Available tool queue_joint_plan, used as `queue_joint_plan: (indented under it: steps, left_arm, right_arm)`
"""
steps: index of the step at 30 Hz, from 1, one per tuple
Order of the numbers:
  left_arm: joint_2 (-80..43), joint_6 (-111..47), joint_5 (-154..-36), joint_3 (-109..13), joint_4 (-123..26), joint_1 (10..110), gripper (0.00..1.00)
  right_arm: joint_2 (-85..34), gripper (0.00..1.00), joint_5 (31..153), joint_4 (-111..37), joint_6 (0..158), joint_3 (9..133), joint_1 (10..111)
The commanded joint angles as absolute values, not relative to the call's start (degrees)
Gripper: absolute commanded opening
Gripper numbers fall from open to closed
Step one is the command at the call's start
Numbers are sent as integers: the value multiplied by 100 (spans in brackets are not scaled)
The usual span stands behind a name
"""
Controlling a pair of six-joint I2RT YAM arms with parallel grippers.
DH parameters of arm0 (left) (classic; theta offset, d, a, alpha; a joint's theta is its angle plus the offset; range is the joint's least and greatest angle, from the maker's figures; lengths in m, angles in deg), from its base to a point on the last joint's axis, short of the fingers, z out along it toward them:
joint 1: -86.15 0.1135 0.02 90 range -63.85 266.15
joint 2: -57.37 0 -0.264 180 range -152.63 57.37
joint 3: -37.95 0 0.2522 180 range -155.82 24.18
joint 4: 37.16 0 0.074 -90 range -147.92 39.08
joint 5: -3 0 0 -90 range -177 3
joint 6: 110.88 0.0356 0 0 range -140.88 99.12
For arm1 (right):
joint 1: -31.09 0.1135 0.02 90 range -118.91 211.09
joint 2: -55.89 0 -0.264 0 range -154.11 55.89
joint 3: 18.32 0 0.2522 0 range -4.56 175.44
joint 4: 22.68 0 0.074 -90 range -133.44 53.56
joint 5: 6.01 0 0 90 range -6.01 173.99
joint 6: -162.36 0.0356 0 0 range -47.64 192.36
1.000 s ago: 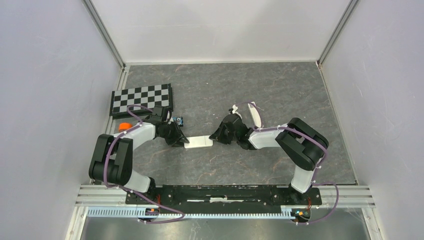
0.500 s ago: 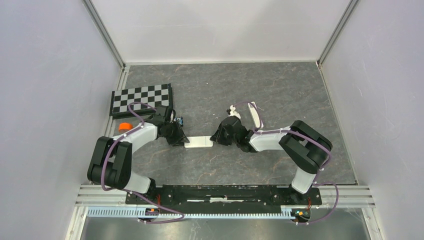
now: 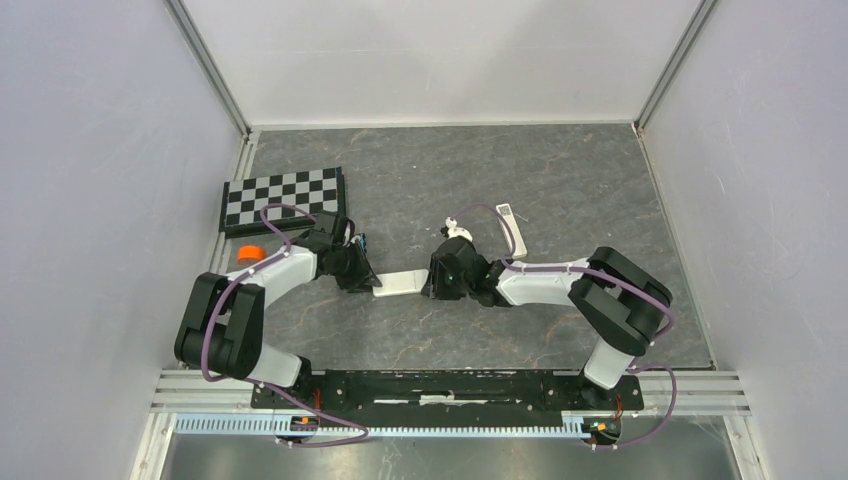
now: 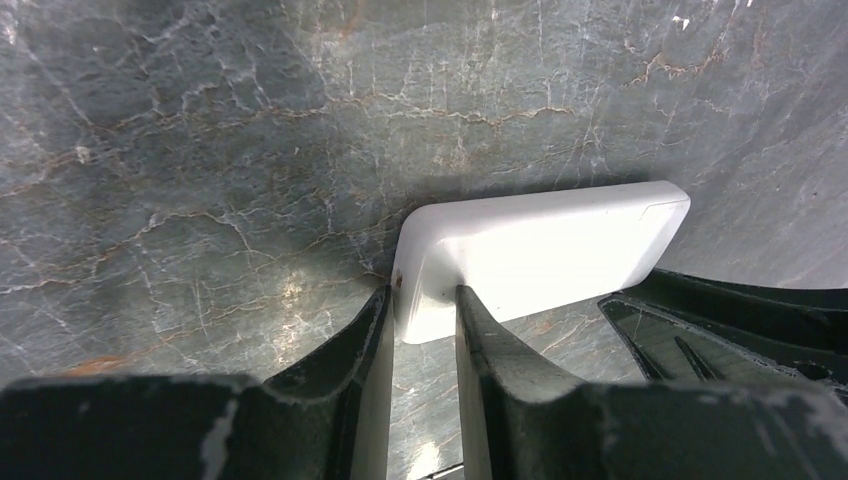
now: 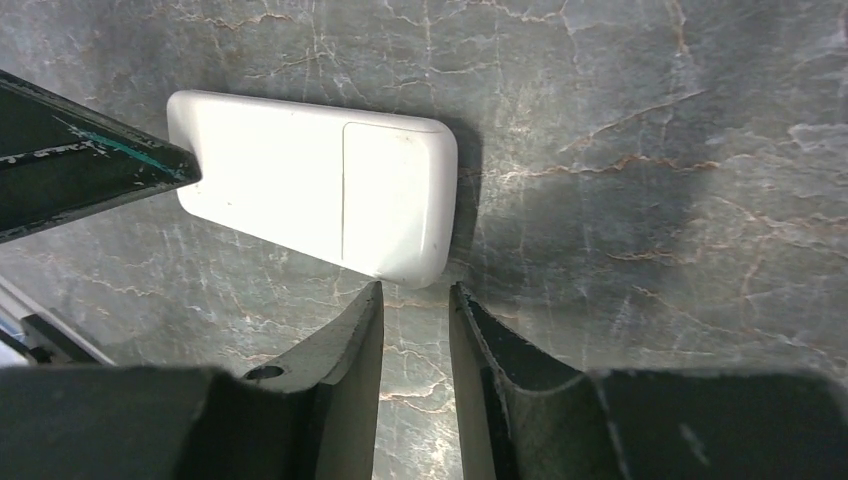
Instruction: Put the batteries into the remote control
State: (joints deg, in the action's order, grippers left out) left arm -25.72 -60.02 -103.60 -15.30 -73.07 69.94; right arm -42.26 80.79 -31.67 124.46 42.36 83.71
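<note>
The white remote control (image 3: 400, 283) lies flat mid-table, back side up, with its battery cover (image 5: 390, 195) in place. My left gripper (image 3: 372, 283) is shut on the remote's left end; in the left wrist view its fingers (image 4: 425, 305) pinch a corner of the remote (image 4: 540, 250). My right gripper (image 3: 432, 283) is at the remote's right end. Its jaws (image 5: 413, 295) stand a little apart, just short of the remote's (image 5: 300, 190) rounded edge, with only table between them. No batteries are in view.
A slim white strip (image 3: 510, 228) lies behind the right wrist. A checkered board (image 3: 285, 198) lies at the back left, with an orange object (image 3: 249, 253) by the left arm. White walls enclose the table on three sides.
My right gripper has moved a little toward the front at the remote's right end and its jaws have parted. The left gripper has kept its hold; the remote shifted slightly.
</note>
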Motion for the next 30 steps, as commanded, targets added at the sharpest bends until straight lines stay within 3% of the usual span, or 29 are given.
queue_joint_plan:
  steps: [1,5,8,14,22,26,30]
  left_arm:
    - [-2649,-5965,-10506,-1484,-7188,6857,29]
    - [-2617,-5922,-10477,-1506,-7243,6858,31]
    - [-2579,-5906,-10459,-1504,-7263,6857,32]
    - [-2618,-5907,-10458,-1527,-7272,6857,36]
    - [-2580,-5907,-10449,-1494,-7286,6857,37]
    - [-2595,-5916,-10464,-1519,-7281,6862,38]
    - [-2606,-5907,-10499,-1554,-7276,6860,37]
  right_arm:
    - [-4152,38,7717,-3867,12100,4359,8365]
    - [-3931,55,7666,-3737,11966,4369,8358]
    - [-3773,58,7483,-3730,11789,4438,8323]
    - [-4202,41,7422,-3949,11232,4965,8238]
    - [-4353,35,7576,-3845,11165,5152,8233]
    - [-4507,22,7694,-3979,11151,5211,8233]
    - [-4573,16,7906,-3871,11190,5067,8238]
